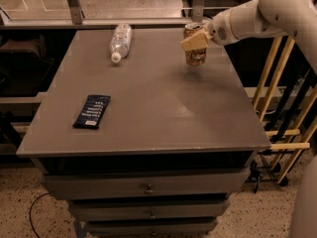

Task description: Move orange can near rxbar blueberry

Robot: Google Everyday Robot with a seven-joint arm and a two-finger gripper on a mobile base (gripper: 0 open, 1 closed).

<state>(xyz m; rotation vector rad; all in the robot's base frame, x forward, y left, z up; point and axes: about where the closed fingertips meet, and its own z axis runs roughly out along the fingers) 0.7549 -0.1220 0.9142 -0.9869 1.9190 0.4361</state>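
Observation:
The orange can [196, 55] stands upright at the far right of the grey table top [163, 108]. My gripper [196, 37] reaches in from the right and is shut on the can's upper part, with a cream finger [193, 41] across its front. I cannot tell whether the can's base touches the table. The rxbar blueberry [92, 111], a flat dark blue wrapper with white text, lies near the table's left front edge, far from the can.
A clear plastic bottle [120, 41] lies on its side at the back left of the table. Drawers [146, 186] sit under the top. Pale wooden rails [277, 98] stand to the right. My white arm [277, 11] spans the upper right.

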